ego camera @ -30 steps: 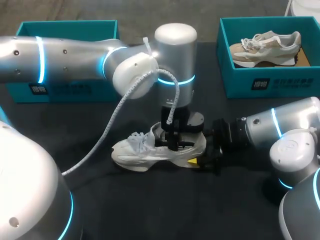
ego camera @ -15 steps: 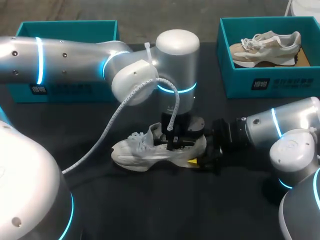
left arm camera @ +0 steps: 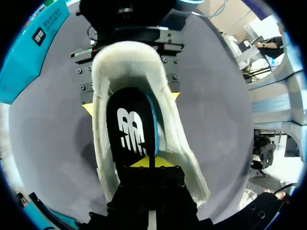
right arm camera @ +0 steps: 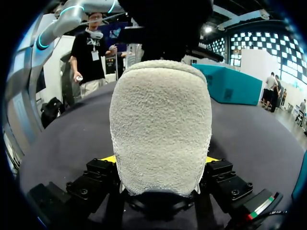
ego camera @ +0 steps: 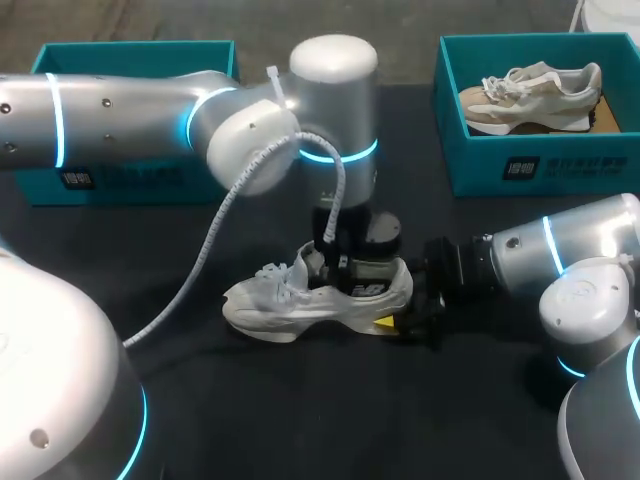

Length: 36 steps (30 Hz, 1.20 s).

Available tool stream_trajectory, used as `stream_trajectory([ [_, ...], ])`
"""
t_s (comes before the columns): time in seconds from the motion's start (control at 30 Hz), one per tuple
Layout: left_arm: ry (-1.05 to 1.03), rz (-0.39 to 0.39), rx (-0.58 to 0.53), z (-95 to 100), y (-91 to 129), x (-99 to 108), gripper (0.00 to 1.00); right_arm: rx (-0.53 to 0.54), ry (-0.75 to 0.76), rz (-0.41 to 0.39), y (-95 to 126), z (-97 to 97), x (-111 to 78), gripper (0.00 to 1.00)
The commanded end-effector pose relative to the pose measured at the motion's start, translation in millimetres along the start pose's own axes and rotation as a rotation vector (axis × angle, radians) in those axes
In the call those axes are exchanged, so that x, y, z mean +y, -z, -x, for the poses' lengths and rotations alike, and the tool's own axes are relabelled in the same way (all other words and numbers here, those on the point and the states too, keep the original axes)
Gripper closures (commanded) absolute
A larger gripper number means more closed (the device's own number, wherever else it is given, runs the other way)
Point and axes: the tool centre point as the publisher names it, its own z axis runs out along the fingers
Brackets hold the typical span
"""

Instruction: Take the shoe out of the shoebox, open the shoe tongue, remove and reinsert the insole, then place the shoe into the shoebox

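Where the two arms meet at mid-bench [ego camera: 300, 420]: one white shoe [ego camera: 290, 300], upright on its sole, outside both boxes. Right end effector [right arm camera: 160, 160]: clamped on the heel, a yellow tip on either side. Left end effector [left arm camera: 148, 162]: set down into the shoe's mouth from above, tips pinched together on the black insole [left arm camera: 128, 129], blue edge showing. Right box [ego camera: 540, 160], teal, far corner: holds a tan second shoe [ego camera: 530, 95]. Left box [ego camera: 130, 180], teal, behind the left arm.
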Motion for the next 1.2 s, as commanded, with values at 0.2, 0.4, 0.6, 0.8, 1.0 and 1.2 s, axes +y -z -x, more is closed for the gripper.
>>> stream_trajectory([
  [0.2, 0.006, -0.046, 0.06, 0.2, 9.1, 17.4, 1.0, -0.001, 0.0, -0.005, -1.3, -2.4, -1.3, 1.0],
  [0.4, 0.006, -0.102, 0.094, -3.9, 15.9, 23.3, 1.0, -0.001, 0.0, -0.005, -1.3, -2.4, -1.3, 1.0],
  [0.6, -0.006, -0.167, 0.087, -9.8, 32.5, 19.7, 1.0, -0.001, 0.0, -0.005, -1.3, -2.4, -1.3, 1.0],
  [0.8, -0.016, -0.203, 0.093, -11.1, 37.8, 12.6, 1.0, -0.001, 0.0, -0.005, -1.3, -2.4, -1.3, 1.0],
  [1.0, -0.042, -0.246, 0.103, -14.7, 41.4, 1.2, 1.0, -0.001, 0.0, -0.005, -1.3, -2.4, -1.3, 1.0],
  [1.2, -0.058, -0.281, 0.098, -16.4, 50.4, -4.4, 1.0, -0.001, 0.0, -0.005, -1.3, -2.4, -1.3, 1.0],
])
